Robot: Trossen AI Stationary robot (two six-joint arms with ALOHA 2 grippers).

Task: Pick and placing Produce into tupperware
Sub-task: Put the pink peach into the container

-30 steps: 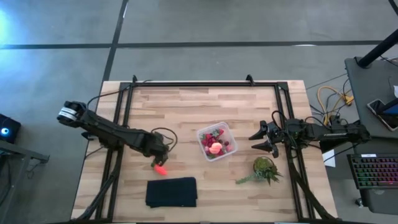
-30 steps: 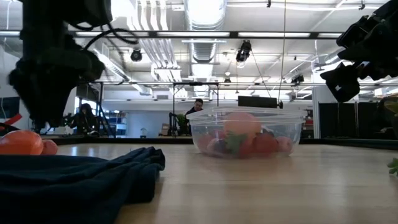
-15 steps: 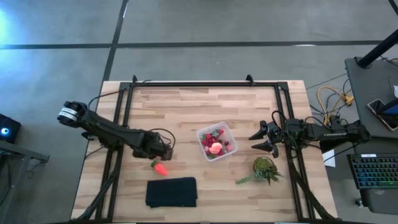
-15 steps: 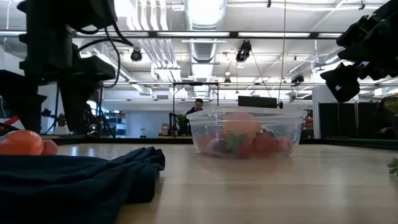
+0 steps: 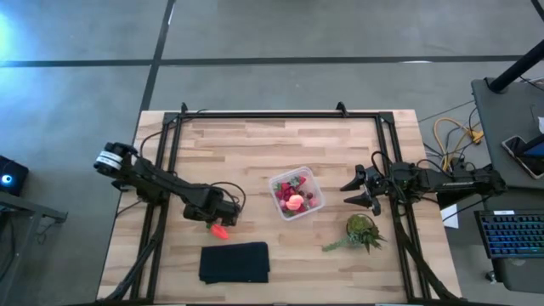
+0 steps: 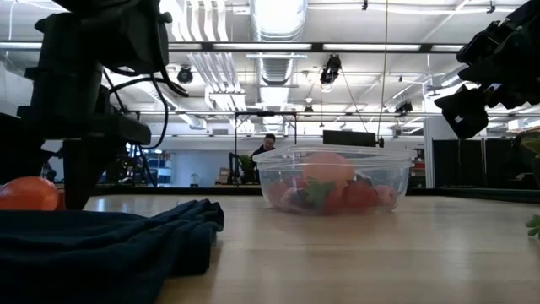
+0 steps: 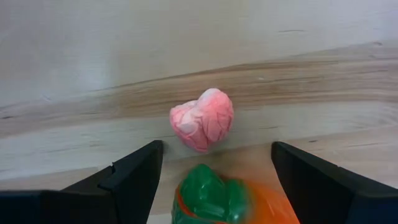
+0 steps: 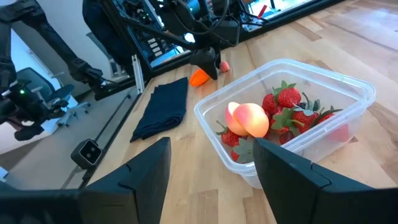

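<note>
An orange-red carrot-like piece [image 7: 239, 199] with a green top lies on the wood between the open fingers of my left gripper [image 7: 216, 155], which touch nothing. A pink lumpy piece [image 7: 202, 119] lies just beyond it. The high view shows this gripper [image 5: 217, 209] over the carrot piece [image 5: 219, 229], left of the clear tupperware [image 5: 296, 194]. The tupperware [image 8: 283, 118] holds red strawberry-like pieces and a pinkish round piece [image 8: 249, 118]. My right gripper [image 5: 361, 192] waits open in the air to the right of the tupperware.
A dark folded cloth [image 5: 235, 262] lies near the table's near edge, just nearer than the carrot piece. A green leafy plant [image 5: 361, 231] lies near my right gripper. The wood between the cloth and the tupperware is bare.
My left gripper has come down toward the table beside the carrot piece and turned about, its fingers now reaching almost to the wood in the low view. The carrot piece, the tupperware and my right arm have kept still.
</note>
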